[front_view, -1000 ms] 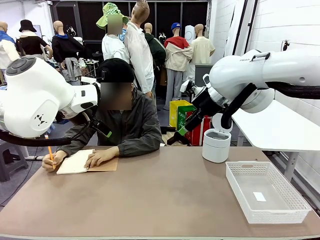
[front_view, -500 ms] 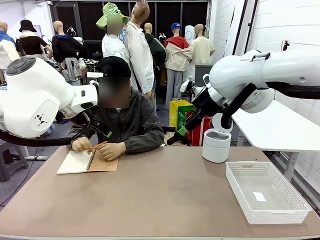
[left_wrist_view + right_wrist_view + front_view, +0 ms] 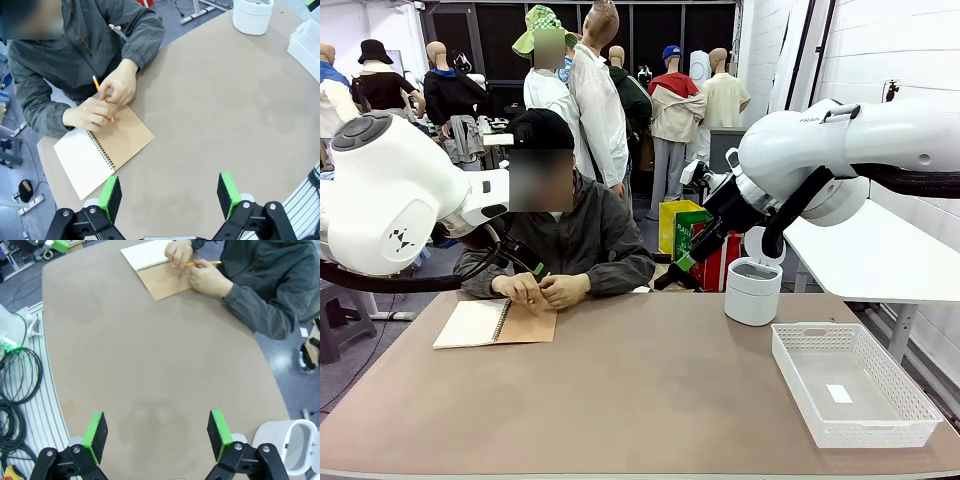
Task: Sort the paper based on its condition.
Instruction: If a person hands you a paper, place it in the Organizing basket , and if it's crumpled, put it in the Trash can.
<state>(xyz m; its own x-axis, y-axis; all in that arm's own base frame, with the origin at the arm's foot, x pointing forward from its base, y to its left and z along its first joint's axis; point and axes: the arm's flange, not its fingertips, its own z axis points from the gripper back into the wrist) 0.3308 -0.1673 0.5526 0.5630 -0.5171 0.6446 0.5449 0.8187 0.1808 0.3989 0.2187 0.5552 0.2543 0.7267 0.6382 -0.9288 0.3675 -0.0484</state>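
2 claws wide, empty: left gripper (image 3: 169, 196), right gripper (image 3: 156, 435), above the tabletop (image 3: 650, 400). Spiral notebook (image 3: 495, 323) open at far left edge, white page up; person's hands (image 3: 563, 291) hold pencil (image 3: 102, 97) at it.

**Worktop** (image 3: 650, 400), lower half of the front view: rendered in plain matt brown.
**Notebook** (image 3: 495, 323), centre left: a white page is paired with a brown card cover and a dark spiral binding.
**Pencil** (image 3: 102, 97): orange.
**Jacket** (image 3: 605, 245): dark grey. **Cap** (image 3: 542, 128): black.
**Basket** (image 3: 850, 385), lower right: white, its walls patterned with a fine lattice of holes.
**Bin** (image 3: 753, 290), right of centre: white, shaded grey inside.
**Left arm** (image 3: 390, 200) and **right arm** (image 3: 840, 140): white.
**Left claw** (image 3: 168, 191) and **right claw** (image 3: 156, 436), lower edges of the wrist views: black, faced with green pads (image 3: 110, 192).
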